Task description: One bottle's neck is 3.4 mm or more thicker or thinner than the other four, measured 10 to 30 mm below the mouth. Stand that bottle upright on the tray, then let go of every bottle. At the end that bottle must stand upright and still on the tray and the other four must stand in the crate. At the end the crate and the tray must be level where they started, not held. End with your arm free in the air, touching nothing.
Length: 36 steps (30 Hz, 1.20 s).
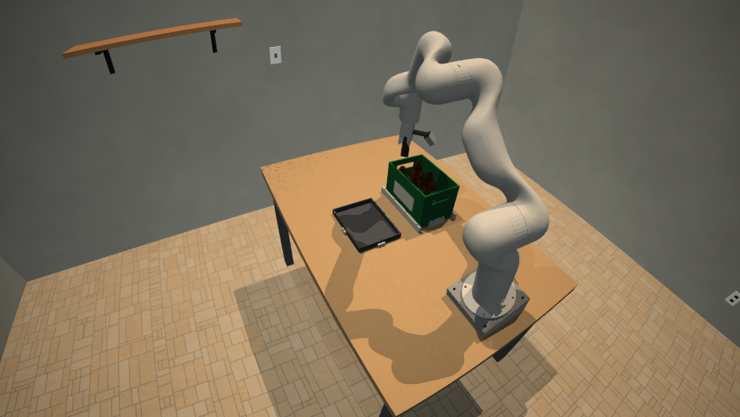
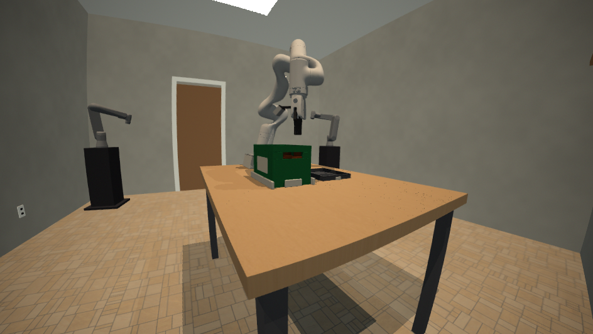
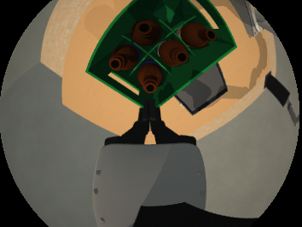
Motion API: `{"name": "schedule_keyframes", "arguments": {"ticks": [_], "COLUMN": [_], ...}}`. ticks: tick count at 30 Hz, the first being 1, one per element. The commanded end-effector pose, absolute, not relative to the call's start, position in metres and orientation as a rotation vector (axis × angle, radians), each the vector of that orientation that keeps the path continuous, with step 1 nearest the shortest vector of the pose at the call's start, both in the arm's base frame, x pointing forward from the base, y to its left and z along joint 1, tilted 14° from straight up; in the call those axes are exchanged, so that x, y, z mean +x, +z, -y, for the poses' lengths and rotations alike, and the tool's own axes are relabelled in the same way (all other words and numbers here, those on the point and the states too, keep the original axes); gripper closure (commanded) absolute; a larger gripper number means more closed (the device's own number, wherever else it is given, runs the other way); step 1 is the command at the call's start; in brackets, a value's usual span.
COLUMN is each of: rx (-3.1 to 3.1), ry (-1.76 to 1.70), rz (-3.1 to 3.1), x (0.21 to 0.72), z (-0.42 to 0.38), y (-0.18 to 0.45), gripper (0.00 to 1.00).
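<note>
A green crate [image 1: 422, 190] stands on the table and holds several brown bottles [image 1: 420, 179], all upright in their cells. In the wrist view the crate [image 3: 161, 38] and the bottles [image 3: 160, 54] lie below me. My gripper [image 1: 404, 149] hangs above the far corner of the crate, clear of the bottle mouths. Its fingers [image 3: 150, 114] are shut together with nothing between them. It also shows in the exterior view [image 2: 297, 126], above the crate [image 2: 282, 164]. The dark tray [image 1: 366, 224] lies flat and holds nothing, left of the crate.
The crate rests on a pale base plate [image 1: 409, 210]. My arm's base [image 1: 487, 301] is bolted at the near right of the table. Two other arms on black pedestals [image 2: 103, 176] stand on the floor behind the table.
</note>
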<state>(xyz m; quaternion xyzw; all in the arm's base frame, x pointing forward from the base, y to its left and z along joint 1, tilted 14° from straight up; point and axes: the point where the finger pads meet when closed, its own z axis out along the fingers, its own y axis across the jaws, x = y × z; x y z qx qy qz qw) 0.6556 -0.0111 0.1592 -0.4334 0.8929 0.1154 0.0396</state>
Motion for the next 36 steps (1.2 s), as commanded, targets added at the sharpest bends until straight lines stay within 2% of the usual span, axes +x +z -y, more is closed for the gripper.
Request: {"name": "schedule_keyframes", "arguments": {"ticks": [1,15,17,18,24,30,31,36], "rx": [-1.328,-1.327,-1.327,-1.327,-1.328,-1.328,-1.328,-1.328], "ry": [0.352,0.352,0.352,0.352,0.352,0.352,0.352,0.352], "rz": [-2.735,-2.734,-2.734,-2.734,-2.735,-2.735,-2.735,-2.735], "x": [0.656,0.554,0.554,0.532,0.491,0.490,0.490,0.490], "z": [0.012,0.090,0.090,0.100,0.117,0.118,0.118,0.118], "y": [0.160,0.146,0.146,0.144,0.138,0.138,0.138,0.138], "gripper": [1.00,1.00,1.00,1.00,1.00,1.00,0.35,0.35]}}
